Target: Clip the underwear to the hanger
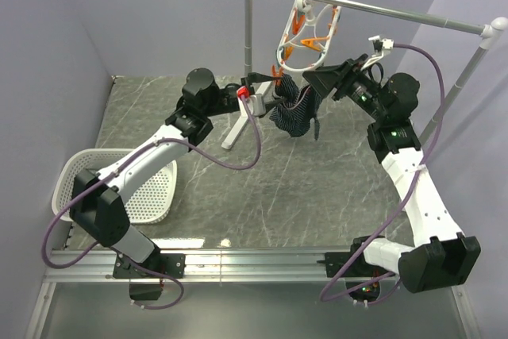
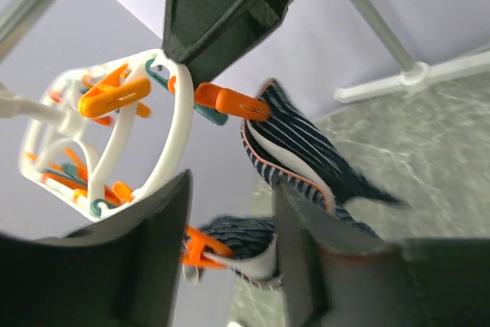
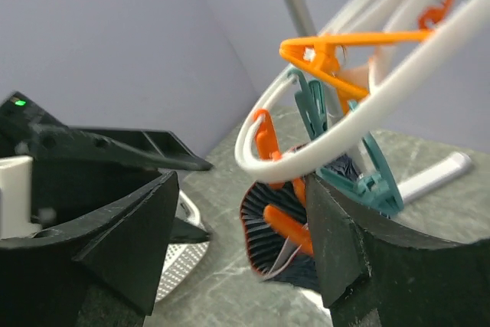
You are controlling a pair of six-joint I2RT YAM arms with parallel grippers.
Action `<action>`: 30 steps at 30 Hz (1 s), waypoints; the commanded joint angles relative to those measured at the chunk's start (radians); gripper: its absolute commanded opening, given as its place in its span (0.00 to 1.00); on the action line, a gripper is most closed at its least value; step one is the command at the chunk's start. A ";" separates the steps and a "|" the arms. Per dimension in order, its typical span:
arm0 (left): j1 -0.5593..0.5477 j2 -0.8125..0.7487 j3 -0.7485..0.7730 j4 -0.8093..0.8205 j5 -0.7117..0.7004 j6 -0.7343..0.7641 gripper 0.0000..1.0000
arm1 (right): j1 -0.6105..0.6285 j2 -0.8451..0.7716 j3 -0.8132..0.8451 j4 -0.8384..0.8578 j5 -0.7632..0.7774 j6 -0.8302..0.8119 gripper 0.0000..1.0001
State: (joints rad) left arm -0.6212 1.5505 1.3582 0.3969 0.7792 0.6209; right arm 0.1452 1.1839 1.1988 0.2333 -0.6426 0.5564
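Looks pretty much there to me. The underwear [image 1: 295, 113] is off the table [image 1: 333, 196] and hangs under the low end of the hanger [image 1: 311, 21], which is hooked on the grey rail stand [image 1: 365, 5]. In the left wrist view one orange peg [image 2: 230, 103] has clearly bitten the orange-trimmed edge of the fabric. A second orange peg [image 2: 200, 246] lower down seems to pinch another bit of it, though part of that one is hidden behind a finger. So my guess is the clipping itself is done at two spots, and what's left is backing both arms away and seeing whether it holds. The left gripper [image 2: 233, 185] has its fingers spread wide with that lower peg and some cloth sitting in the gap, not squeezed as far as I can see. The right gripper [image 3: 241, 181] is spread open too, with the white ring and a teal peg [image 3: 367, 178] just past its tips and nothing in its grasp. It's very close to the ring, and I can't tell if it touches. The fabric itself is dark navy with thin pale stripes. It's folded and bunched rather than spread flat, and droops in a soft curl between the two pegs, so it'll probably swing a bit once it's let alone.
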 commanded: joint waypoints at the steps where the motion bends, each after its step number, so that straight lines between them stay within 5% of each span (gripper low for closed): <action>1: 0.002 -0.116 -0.002 -0.111 0.026 0.002 0.59 | -0.030 -0.073 -0.030 -0.034 -0.005 -0.036 0.74; 3: 0.003 -0.148 -0.014 -0.200 0.016 -0.025 0.68 | -0.050 -0.110 -0.054 -0.070 -0.012 -0.052 0.76; 6: 0.003 -0.234 -0.057 -0.321 -0.008 -0.065 0.99 | -0.071 -0.173 -0.091 -0.112 -0.022 -0.085 0.78; 13: 0.035 -0.349 -0.103 -0.492 -0.159 -0.311 0.99 | -0.114 -0.299 -0.130 -0.242 -0.028 -0.187 0.81; 17: 0.077 -0.365 -0.068 -0.607 -0.368 -0.473 0.99 | -0.124 -0.363 -0.154 -0.324 -0.028 -0.237 0.82; 26: 0.316 -0.231 0.054 -0.932 -0.394 -0.728 0.99 | -0.169 -0.398 -0.173 -0.520 -0.014 -0.355 0.90; 30: 0.391 -0.204 0.033 -0.929 -0.423 -0.790 0.99 | -0.194 -0.425 -0.232 -0.540 0.007 -0.403 0.93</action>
State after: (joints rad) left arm -0.2665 1.3495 1.3876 -0.4744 0.3958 -0.0551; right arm -0.0303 0.7811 0.9970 -0.2493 -0.6521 0.2188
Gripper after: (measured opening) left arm 0.993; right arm 0.927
